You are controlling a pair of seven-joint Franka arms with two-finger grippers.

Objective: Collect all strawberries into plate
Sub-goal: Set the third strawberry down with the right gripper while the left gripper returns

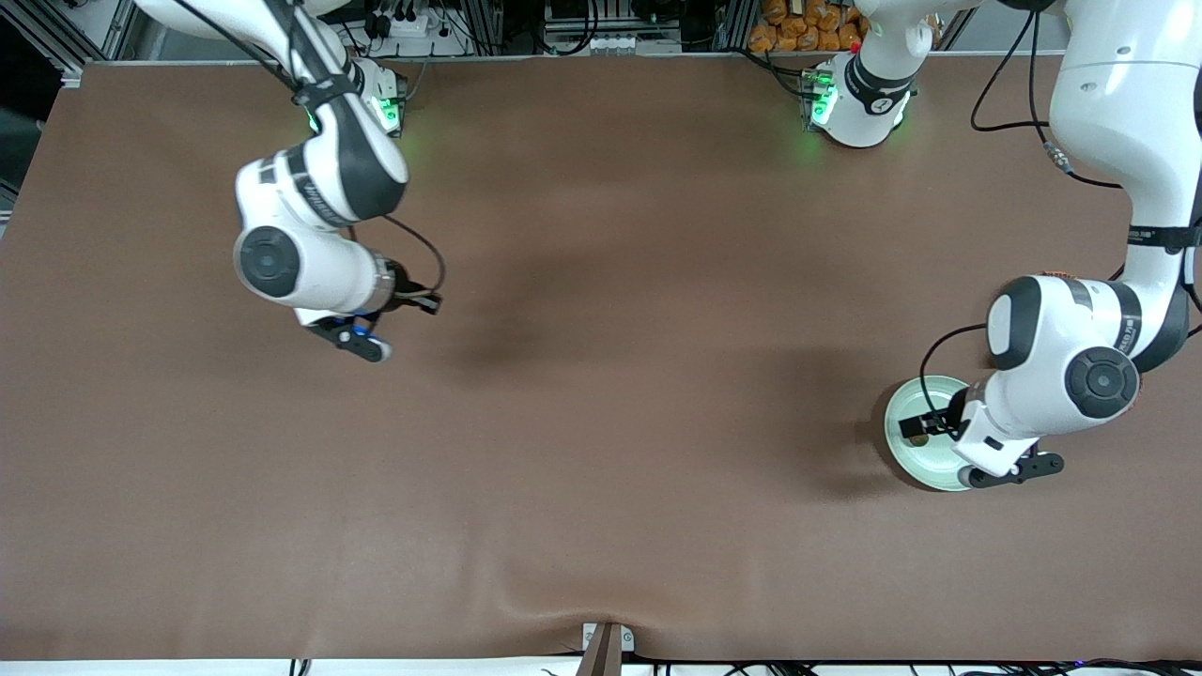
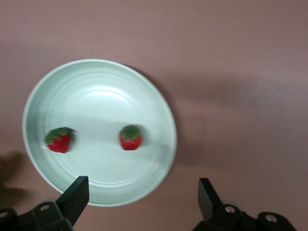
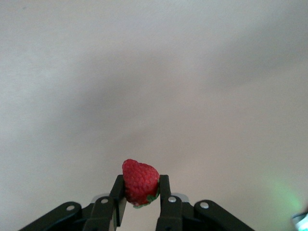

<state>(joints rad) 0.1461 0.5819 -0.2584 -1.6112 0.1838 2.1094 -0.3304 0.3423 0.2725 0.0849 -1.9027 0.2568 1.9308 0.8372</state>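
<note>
The pale mint-green plate (image 1: 916, 399) lies on the brown table toward the left arm's end. In the left wrist view the plate (image 2: 96, 96) holds two strawberries, one (image 2: 59, 140) near its rim and one (image 2: 130, 137) near its middle. My left gripper (image 2: 142, 195) is open and empty above the plate's edge; it also shows in the front view (image 1: 925, 424). My right gripper (image 3: 140, 190) is shut on the third strawberry (image 3: 139, 179), held up over bare table toward the right arm's end (image 1: 418, 299). That berry is hidden in the front view.
The brown mat (image 1: 601, 376) covers the whole table. A metal bracket (image 1: 606, 643) sits at the table's edge nearest the front camera. Orange items (image 1: 808, 28) and cables lie off the table by the arms' bases.
</note>
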